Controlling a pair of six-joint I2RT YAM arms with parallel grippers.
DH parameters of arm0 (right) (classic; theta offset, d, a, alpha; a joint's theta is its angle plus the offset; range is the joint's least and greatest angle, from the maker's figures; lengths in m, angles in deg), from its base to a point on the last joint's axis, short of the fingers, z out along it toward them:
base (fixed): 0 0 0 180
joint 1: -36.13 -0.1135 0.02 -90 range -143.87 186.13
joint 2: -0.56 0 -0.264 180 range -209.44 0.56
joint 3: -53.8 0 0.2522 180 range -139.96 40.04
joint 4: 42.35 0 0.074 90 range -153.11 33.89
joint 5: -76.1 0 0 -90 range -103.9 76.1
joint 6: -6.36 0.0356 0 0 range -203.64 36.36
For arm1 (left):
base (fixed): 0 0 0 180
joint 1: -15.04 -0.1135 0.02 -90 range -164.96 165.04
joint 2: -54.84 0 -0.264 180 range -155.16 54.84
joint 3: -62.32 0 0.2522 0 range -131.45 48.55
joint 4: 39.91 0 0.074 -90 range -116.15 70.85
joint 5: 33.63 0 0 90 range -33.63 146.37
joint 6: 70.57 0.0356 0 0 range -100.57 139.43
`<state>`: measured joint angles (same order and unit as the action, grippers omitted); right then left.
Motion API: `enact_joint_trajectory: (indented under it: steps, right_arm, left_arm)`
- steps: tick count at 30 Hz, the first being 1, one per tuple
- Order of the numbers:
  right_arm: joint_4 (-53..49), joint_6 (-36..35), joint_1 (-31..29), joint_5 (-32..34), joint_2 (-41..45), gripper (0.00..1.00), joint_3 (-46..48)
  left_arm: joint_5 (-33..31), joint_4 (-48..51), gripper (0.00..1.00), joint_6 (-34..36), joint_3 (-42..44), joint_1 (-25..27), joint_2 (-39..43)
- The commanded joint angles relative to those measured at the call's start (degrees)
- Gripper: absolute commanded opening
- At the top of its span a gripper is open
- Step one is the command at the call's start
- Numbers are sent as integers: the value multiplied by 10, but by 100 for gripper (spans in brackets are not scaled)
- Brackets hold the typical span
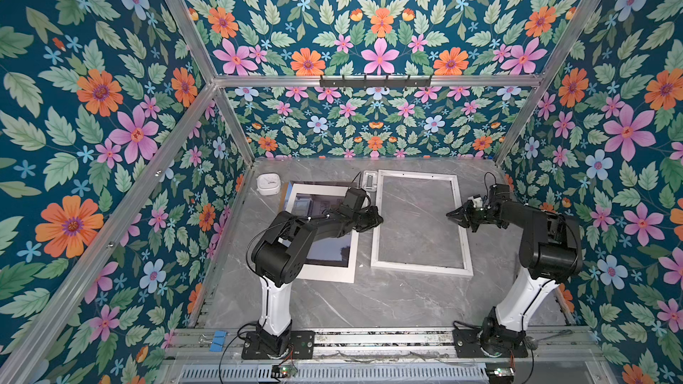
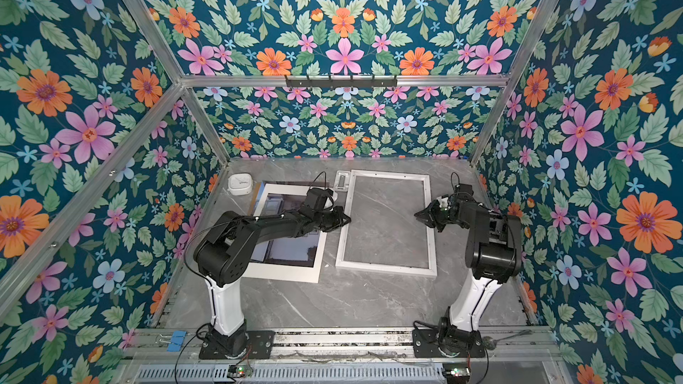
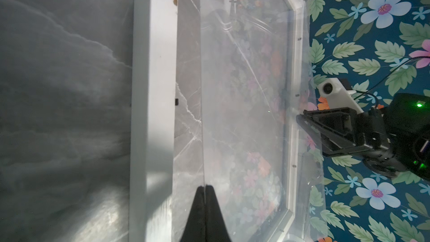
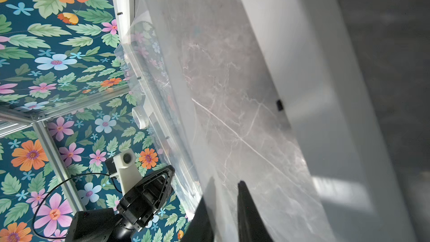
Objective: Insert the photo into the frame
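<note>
Two robot arms work over a grey table. The left gripper (image 3: 204,186), at the 9 o'clock edge of the frame (image 1: 421,268), is pressed together on a clear sheet (image 3: 244,89). The right gripper (image 4: 225,183), at 3 o'clock, has its jaws slightly apart around the sheet's opposite edge. The frame lies flat and holds no picture. The photo (image 1: 330,251) lies under a mat (image 1: 318,274) at the frame's 9 o'clock. The step is probably seating the sheet. Next comes a square release, then fetching the photo.

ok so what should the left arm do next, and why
Probably lower the left gripper and let go. It is shut on an edge of the clear sheet above the frame, while the right gripper has its jaws parted at the opposite edge. Released, the sheet should settle into the frame, freeing both arms for the photo.
</note>
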<state>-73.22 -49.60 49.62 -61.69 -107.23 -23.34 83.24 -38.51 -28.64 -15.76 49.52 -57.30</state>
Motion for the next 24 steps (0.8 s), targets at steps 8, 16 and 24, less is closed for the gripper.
enact_joint_trajectory:
  steps: [8, 16, 24]
  right_arm:
    - [-3, -5, 2, 2, 23, 0, 7]
    - [-2, -13, 2, 7, 63, 0, 24]
    - [11, -10, 2, 5, 52, 0, 16]
  left_arm:
    - [-6, -29, 0, -2, 10, 0, 12]
    - [-7, -39, 0, 0, 17, 0, 37]
    - [-11, -43, 0, 3, 7, 0, 20]
